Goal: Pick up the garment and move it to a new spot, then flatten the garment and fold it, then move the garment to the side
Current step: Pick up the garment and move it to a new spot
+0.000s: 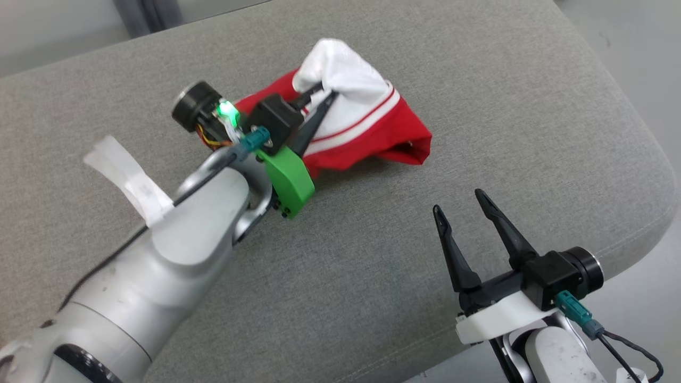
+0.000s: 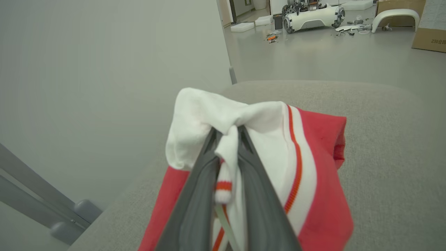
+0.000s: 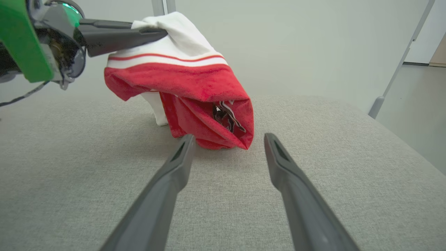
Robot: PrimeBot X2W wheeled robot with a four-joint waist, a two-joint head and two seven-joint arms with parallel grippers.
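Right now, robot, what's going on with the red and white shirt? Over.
Left gripper shut on garment, white end held up. Right gripper open, apart from it. Red end on grey cushion; no obstacle seen.

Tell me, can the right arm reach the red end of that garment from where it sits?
Probably yes. The right tool stands open, aimed at the red end of the garment, with bare grey cushion between them. The left tool grips the white part, higher up.

Location type: robotics lab or workshop. Indicators: a white machine body [image 2: 310, 15] lying on the bare grey floor [image 2: 313, 59], with loose tools [image 2: 271, 36] and a curved white shell part [image 2: 395, 13] nearby. Cardboard boxes [image 2: 432, 35] stand at the side, and the walls [image 2: 104, 69] are plain and pale.
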